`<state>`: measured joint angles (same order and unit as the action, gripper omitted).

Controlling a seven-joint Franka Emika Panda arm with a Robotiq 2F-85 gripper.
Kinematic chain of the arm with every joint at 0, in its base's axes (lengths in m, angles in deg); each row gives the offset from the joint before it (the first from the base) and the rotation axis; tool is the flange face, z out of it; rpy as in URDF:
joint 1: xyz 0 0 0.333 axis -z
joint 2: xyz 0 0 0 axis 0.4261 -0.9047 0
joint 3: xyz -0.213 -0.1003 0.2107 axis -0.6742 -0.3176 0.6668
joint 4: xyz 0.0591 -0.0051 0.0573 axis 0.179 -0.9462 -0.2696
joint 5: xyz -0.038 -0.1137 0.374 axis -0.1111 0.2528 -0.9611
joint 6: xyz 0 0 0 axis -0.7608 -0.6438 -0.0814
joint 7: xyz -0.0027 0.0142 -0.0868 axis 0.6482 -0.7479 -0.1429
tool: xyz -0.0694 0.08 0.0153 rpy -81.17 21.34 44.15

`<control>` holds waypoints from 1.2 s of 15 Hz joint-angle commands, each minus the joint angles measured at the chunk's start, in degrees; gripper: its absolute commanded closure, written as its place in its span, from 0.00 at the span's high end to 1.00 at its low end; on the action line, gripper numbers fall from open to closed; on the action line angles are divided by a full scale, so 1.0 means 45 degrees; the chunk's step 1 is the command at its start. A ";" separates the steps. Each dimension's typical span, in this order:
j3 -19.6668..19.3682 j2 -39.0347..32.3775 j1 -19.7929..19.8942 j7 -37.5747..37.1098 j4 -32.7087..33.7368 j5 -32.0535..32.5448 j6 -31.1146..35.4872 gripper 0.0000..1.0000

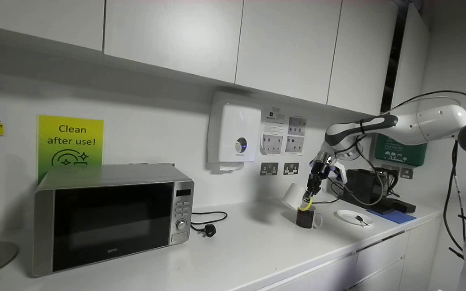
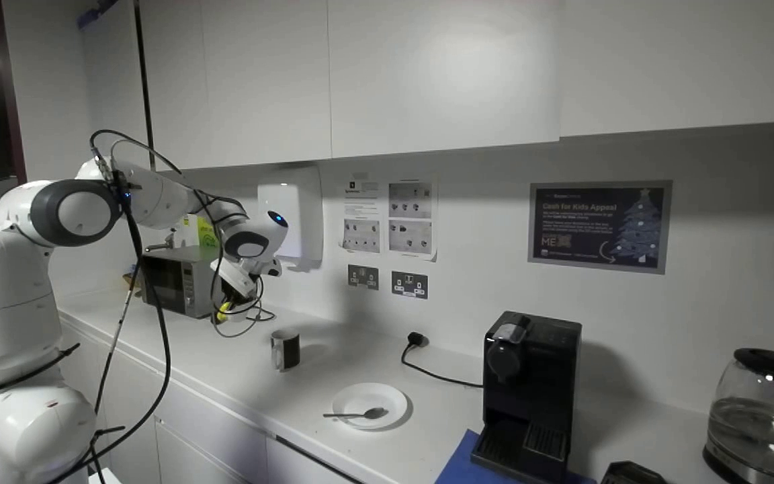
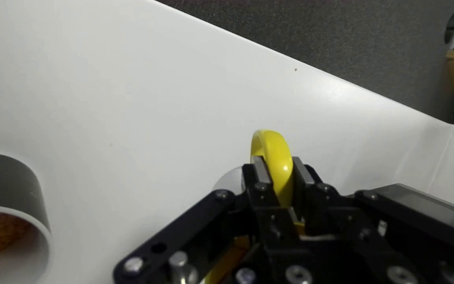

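Note:
My gripper [image 3: 277,173] is shut on the yellow handle [image 3: 276,152] of a white mug, one finger on each side of it. In an exterior view the white mug [image 1: 293,197] hangs tilted above the counter, its handle downward. Part of its yellow-orange inside [image 3: 227,262] shows behind the gripper linkage. A dark mug [image 1: 305,218] with a white handle stands upright on the counter, close below the held mug in that view. The wrist view has this dark mug [image 3: 12,185] at the left edge, apart from the fingers, with something orange-brown inside. In an exterior view the wrist mostly hides the grip.
A white plate [image 2: 387,396] with a spoon [image 2: 367,413] lies near the counter's front edge. Beyond it stand a black coffee machine [image 2: 531,376] on a blue mat and a glass kettle [image 2: 756,423]. A microwave [image 1: 113,218] and a paper dispenser [image 1: 239,133] are also there.

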<state>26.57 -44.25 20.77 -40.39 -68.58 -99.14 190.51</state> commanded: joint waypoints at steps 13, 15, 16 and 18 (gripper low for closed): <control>0.0622 -0.0252 -0.0732 -0.3035 -0.0115 0.4273 0.2109 0.05; 0.0736 -0.0476 -0.0817 -0.3245 -0.0129 0.4646 0.2610 0.05; 0.0767 -0.0592 -0.0877 -0.3365 -0.0131 0.4851 0.2790 0.05; 0.0836 -0.0842 -0.0969 -0.3665 -0.0121 0.5343 0.2992 0.05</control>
<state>29.86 -47.87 17.05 -54.09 -68.83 -78.17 201.52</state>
